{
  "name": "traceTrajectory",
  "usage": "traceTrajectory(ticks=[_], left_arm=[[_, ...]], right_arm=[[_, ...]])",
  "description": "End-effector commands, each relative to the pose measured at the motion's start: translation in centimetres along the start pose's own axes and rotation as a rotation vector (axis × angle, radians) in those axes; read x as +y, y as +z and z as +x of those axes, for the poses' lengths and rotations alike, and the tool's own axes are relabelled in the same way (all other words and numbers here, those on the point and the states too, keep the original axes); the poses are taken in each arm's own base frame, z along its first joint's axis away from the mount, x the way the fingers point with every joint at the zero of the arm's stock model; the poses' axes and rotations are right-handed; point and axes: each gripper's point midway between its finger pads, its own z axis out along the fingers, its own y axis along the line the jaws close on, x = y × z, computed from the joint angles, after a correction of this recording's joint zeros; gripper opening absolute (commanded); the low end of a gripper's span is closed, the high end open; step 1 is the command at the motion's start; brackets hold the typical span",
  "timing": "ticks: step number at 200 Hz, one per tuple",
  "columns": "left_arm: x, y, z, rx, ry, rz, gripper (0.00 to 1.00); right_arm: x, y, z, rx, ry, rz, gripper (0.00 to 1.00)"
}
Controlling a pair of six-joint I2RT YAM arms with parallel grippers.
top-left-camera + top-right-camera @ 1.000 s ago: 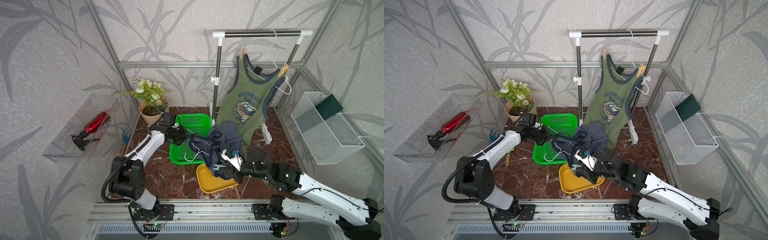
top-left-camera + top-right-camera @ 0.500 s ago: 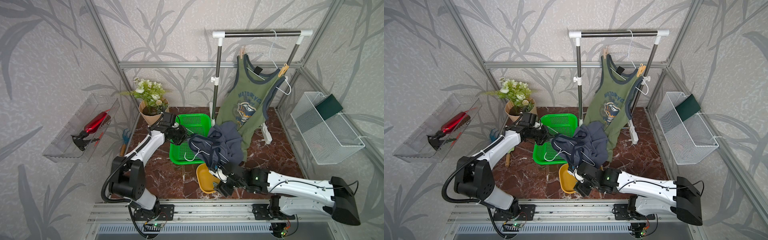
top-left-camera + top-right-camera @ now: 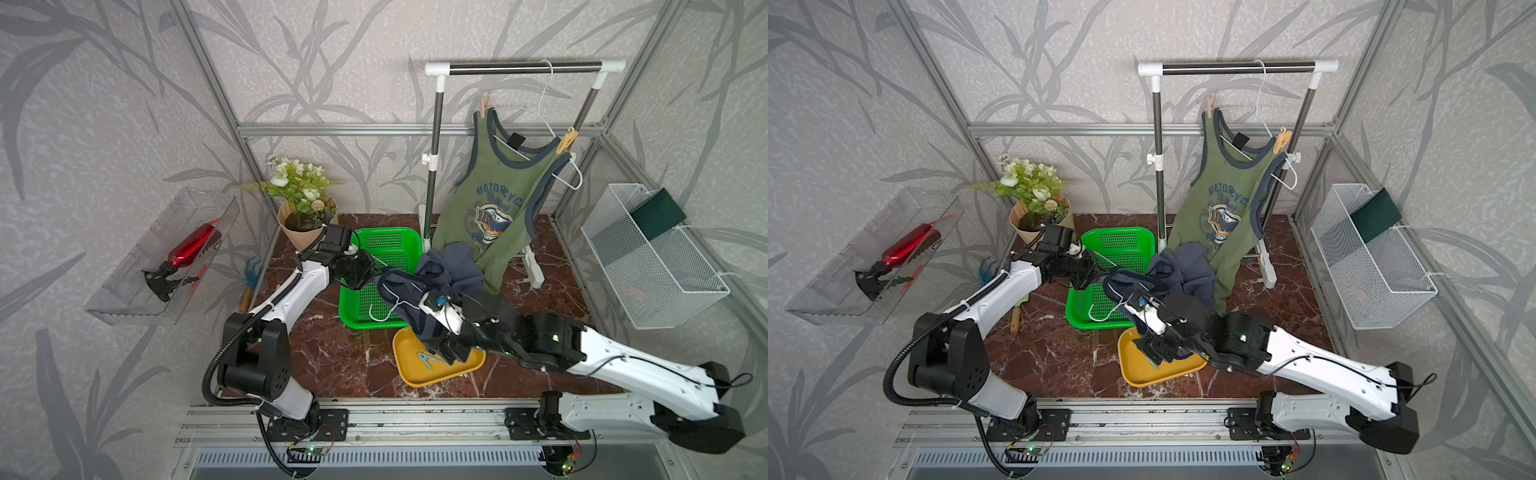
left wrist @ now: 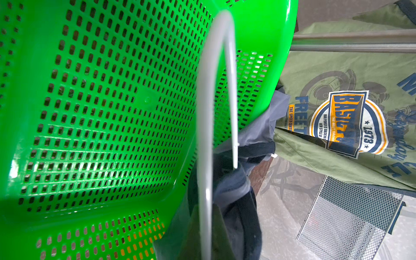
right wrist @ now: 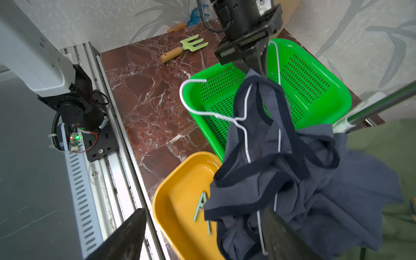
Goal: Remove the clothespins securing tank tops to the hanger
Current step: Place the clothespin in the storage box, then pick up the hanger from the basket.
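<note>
A teal clothespin (image 3: 428, 358) (image 5: 201, 206) lies loose in the yellow tray (image 3: 409, 370). My right gripper (image 3: 446, 353) (image 5: 203, 210) is well above it, open and empty. My left gripper (image 3: 371, 272) is shut on the white wire hanger (image 4: 206, 135) (image 5: 245, 137), from which the slate-blue tank top (image 3: 451, 266) (image 5: 304, 175) droops over the tray. The olive tank top (image 3: 498, 199) hangs on its own hanger from the rack. A tan clothespin (image 3: 484, 106) pins one strap and a yellow-orange one (image 3: 567, 139) pins the other.
A green perforated basket (image 3: 399, 245) sits under the left gripper. A flower pot (image 3: 303, 224) stands behind it, and a garden fork (image 5: 184, 48) lies by the left wall. The rack's pole (image 3: 432, 166) and foot stand at the back. A wire basket (image 3: 648, 257) hangs on the right wall.
My right gripper came away from the slate-blue top and opened over the yellow tray. The teal clothespin now lies in the tray. The left arm held still.
</note>
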Motion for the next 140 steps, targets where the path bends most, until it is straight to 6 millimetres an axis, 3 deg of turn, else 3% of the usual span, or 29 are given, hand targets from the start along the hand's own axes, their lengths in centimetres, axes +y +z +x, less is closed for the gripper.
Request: traceTrajectory(ticks=[1, 29, 61, 94, 118, 140], left_arm=[[-1.9, -1.3, -0.3, -0.024, 0.009, 0.049, 0.0], [-2.5, -1.4, -0.1, -0.005, 0.002, 0.073, 0.0], [-3.5, -1.7, -0.3, -0.003, 0.001, 0.101, 0.0], [-4.0, -2.0, -0.2, 0.004, 0.008, 0.111, 0.0], [-4.0, -1.9, 0.1, 0.017, 0.006, 0.115, 0.0], [-3.7, -1.9, 0.1, 0.016, 0.001, 0.113, 0.0]], right_arm=[[0.1, 4.7, -0.1, 0.084, -0.138, -0.015, 0.82], [-0.9, 8.1, -1.0, 0.139, -0.191, -0.037, 0.82], [-2.5, 10.5, -1.3, 0.174, -0.215, 0.009, 0.81], [-4.3, 10.9, -2.4, 0.112, -0.173, 0.061, 0.75], [-4.8, 10.9, -2.8, 0.105, -0.186, 0.08, 0.66], [-4.5, 10.3, -2.4, 0.134, -0.186, 0.06, 0.65]])
